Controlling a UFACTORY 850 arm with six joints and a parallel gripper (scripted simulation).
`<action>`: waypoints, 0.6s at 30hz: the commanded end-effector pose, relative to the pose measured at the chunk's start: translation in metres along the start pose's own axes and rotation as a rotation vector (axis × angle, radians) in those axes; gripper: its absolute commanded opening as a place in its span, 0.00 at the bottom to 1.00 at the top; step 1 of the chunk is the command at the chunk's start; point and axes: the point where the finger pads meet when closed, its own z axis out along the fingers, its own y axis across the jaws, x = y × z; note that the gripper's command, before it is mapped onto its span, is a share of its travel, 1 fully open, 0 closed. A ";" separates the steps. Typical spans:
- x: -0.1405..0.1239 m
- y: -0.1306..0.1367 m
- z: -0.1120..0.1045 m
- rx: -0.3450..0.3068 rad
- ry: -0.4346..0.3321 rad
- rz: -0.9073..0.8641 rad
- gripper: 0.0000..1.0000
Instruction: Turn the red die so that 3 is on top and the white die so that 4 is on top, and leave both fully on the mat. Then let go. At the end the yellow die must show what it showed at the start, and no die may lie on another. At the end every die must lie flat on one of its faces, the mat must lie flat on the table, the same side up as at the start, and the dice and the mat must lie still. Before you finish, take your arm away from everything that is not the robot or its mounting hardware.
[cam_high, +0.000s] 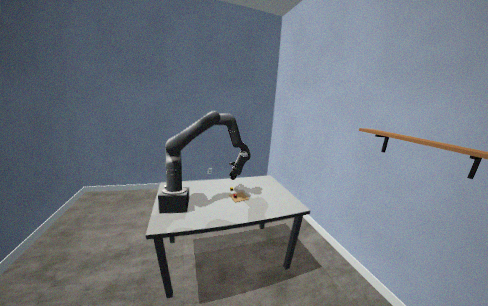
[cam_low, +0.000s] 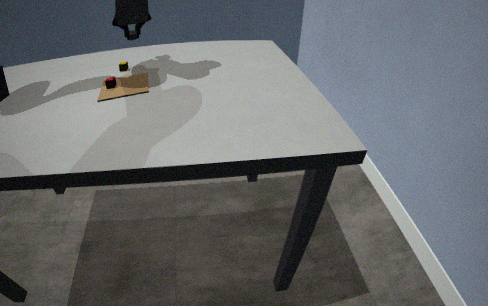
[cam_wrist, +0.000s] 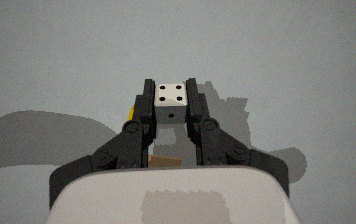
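Note:
My gripper (cam_wrist: 170, 91) is shut on the white die (cam_wrist: 171, 101) and holds it high above the table. In the wrist view the die shows a face with four pips and, below it, a face with one pip. The gripper also shows at the top of the exterior view (cam_low: 131, 31) and in the top view (cam_high: 234, 174). The red die (cam_low: 110, 82) lies on the left part of the brown mat (cam_low: 125, 86). The yellow die (cam_low: 123, 65) (cam_wrist: 130, 114) lies on the table just behind the mat, and a sliver of it shows beside my left finger.
The arm's base (cam_high: 173, 198) stands at the table's left end. A wooden shelf (cam_high: 425, 144) hangs on the right wall, away from the table.

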 end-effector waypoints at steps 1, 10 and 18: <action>-0.002 0.000 -0.001 -0.011 0.152 -0.008 0.21; -0.005 -0.001 -0.002 -0.011 0.435 -0.009 0.21; -0.007 -0.002 -0.003 -0.010 0.615 -0.009 0.21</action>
